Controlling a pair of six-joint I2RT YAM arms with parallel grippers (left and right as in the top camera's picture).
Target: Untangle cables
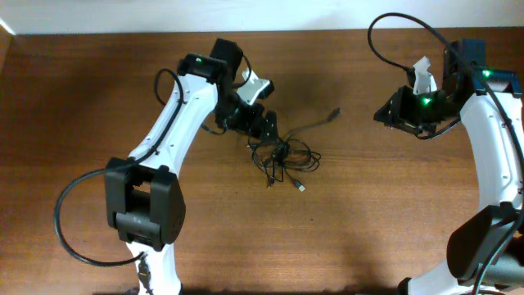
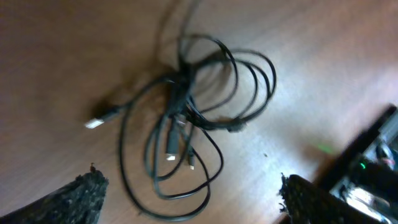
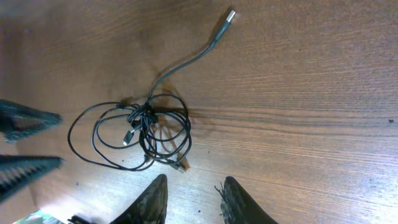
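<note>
The cables (image 1: 285,156) lie in one black tangle on the brown table, with a plug end (image 1: 334,113) reaching toward the upper right. My left gripper (image 1: 264,124) hovers at the tangle's upper left edge. In the left wrist view the cables (image 2: 193,118) lie on the wood with a loop running between the wide-open fingers (image 2: 78,199), gripper (image 2: 193,202) holding nothing. My right gripper (image 1: 386,115) is off to the right, apart from the tangle. In the right wrist view the cables (image 3: 143,130) lie ahead of the gripper (image 3: 196,199), open and empty.
The table (image 1: 98,98) is bare brown wood. The white left arm (image 1: 176,123) slants across the left half; the right arm (image 1: 495,139) stands along the right edge. The left gripper's fingers (image 3: 25,118) show at the left of the right wrist view.
</note>
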